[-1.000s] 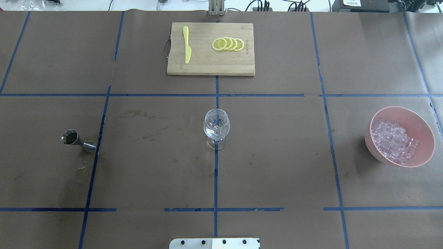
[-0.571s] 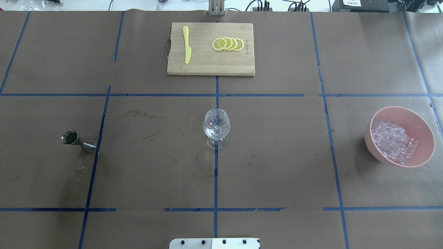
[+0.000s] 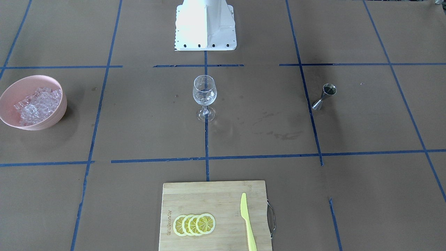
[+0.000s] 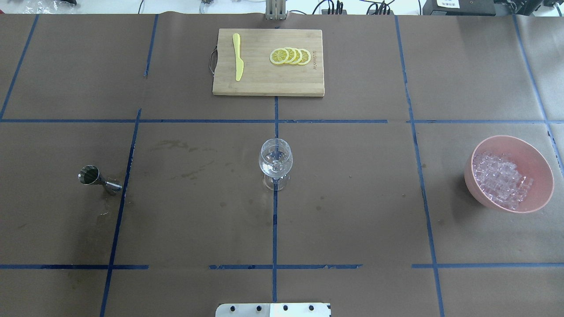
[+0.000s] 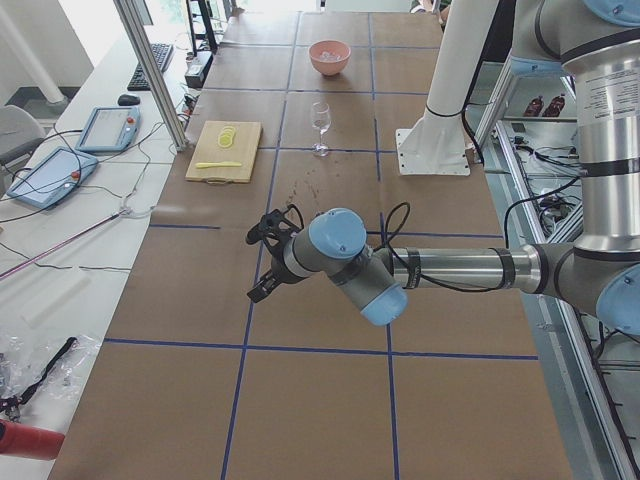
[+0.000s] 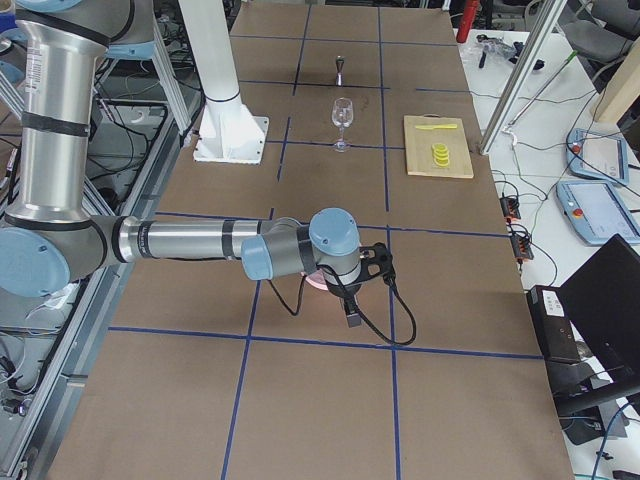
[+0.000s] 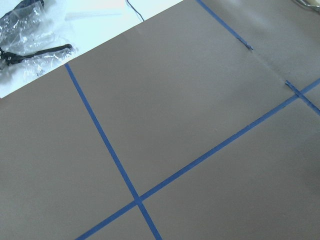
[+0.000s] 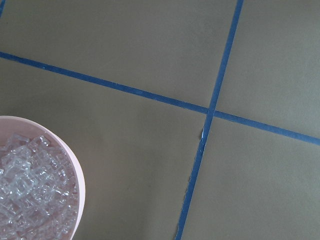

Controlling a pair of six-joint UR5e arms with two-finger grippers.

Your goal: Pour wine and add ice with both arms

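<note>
**Item 1, far left:** left gripper — carried above the brown-papered table toward the robot's left end. It is seen only from a side camera, its jaws wide open. Mostly paper and blue tape are shown by its wrist camera.

**Item 2:** jigger — steel, upright, long axis vertical, set on the left arm's half and well apart from the glass. Its upper cup is seen dark. The wine is judged to be held there, though this is not certain.

**Item 3, centre:** wine glass. It stands upright on the middle tape line, between jigger and bowl. Whether liquid lies in it cannot be told.

**Item 4:** pink bowl, set on the right arm's half and heaped with the ice.

**Item 5, far right:** right gripper. It is held above the table just beside the bowl, whose rim is caught in the lower-left corner of its wrist camera. The jaws are wide open.

**Governing relation:** the jigger is nearer the left arm and the ice nearer the right, with the glass lying inward from both. A sideways grasp at the jigger's narrow waist is judged to be called for.
</note>
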